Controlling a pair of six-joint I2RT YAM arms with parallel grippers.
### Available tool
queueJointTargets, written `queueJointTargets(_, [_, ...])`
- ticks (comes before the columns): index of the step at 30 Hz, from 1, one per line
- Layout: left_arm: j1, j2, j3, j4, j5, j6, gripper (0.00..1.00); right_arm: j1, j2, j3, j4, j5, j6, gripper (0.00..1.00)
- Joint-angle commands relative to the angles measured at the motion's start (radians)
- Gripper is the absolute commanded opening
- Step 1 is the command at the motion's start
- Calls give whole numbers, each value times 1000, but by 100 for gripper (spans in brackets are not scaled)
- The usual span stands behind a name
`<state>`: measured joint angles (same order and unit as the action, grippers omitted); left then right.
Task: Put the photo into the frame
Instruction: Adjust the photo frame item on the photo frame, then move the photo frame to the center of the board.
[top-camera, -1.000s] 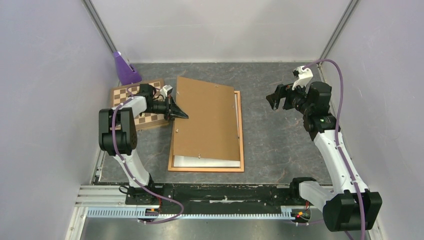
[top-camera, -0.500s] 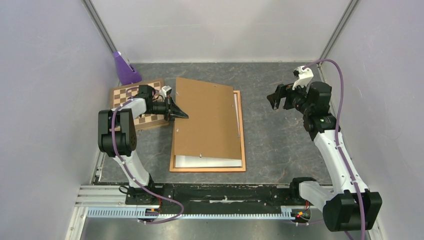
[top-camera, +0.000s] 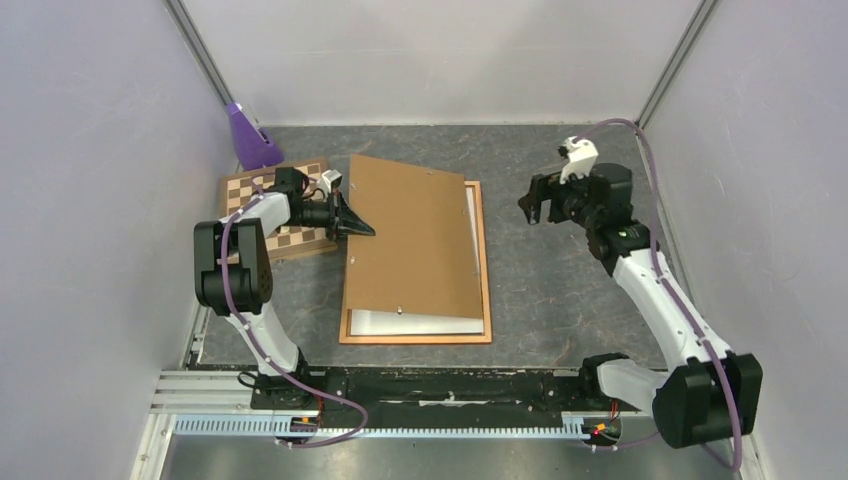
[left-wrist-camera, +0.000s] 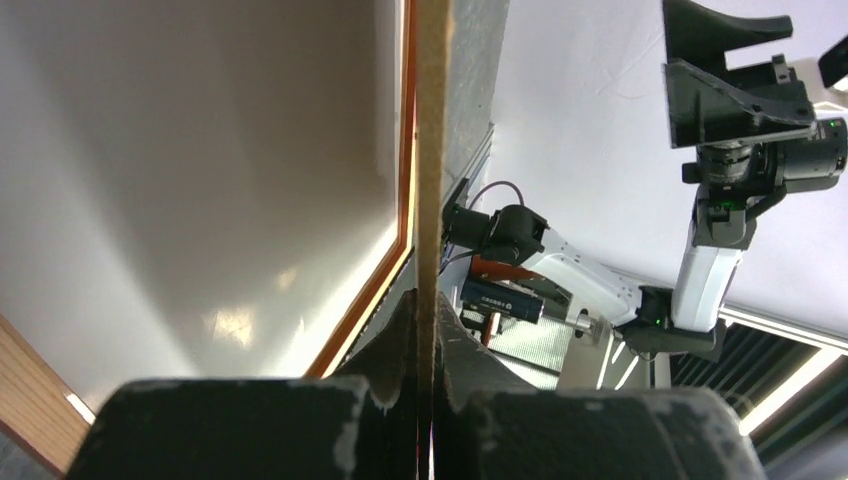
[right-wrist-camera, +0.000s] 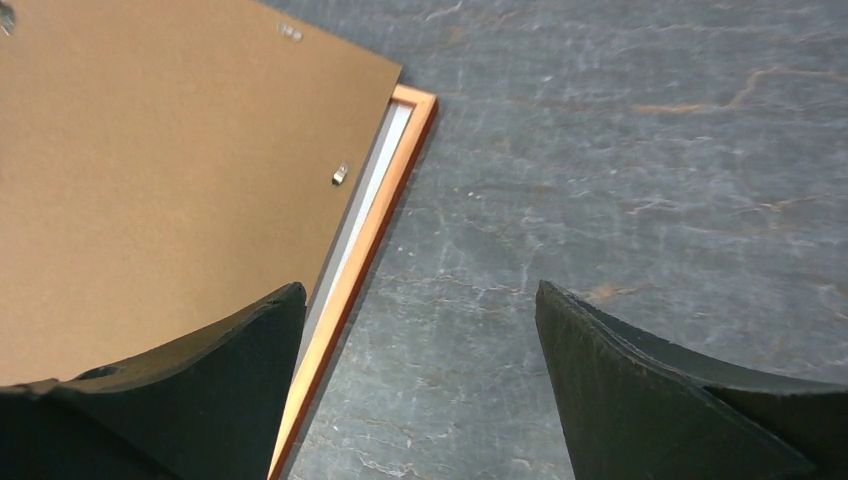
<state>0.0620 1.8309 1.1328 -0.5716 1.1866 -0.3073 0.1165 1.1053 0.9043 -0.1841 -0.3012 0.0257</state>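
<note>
HOLD: left jaws pinch the left edge of the plain brown hardboard backing panel (top-camera: 415, 235), skewed over the orange-brown wooden frame (top-camera: 415, 340), probably to square it | PHOTO: white-backed print (top-camera: 410, 323) lies inside the frame, under the panel | RIGHT: jaws spread, empty, beside the frame's far right corner | CHANGE: right arm came nearer the frame.

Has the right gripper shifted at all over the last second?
Yes. The right gripper has moved left, away from the back-right corner post and closer to the frame, with its jaws open.
</note>
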Motion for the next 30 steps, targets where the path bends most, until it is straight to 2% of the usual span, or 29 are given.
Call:
queueJointTargets(1, [24,-77,63,-112,43,78,2,110,88,10,35,136,-47,87])
queueJointTargets(7, [30,-71,79,-159,38,132,2,232,256,50,62,253,-43,81])
queueJointTargets(15, [31,-81,96,-204,68,193,2,314,483,131,98,277,0,74])
queueJointTargets(30, [36,-93,102,-223,128,229,2,344,677,209,121,295,17,61])
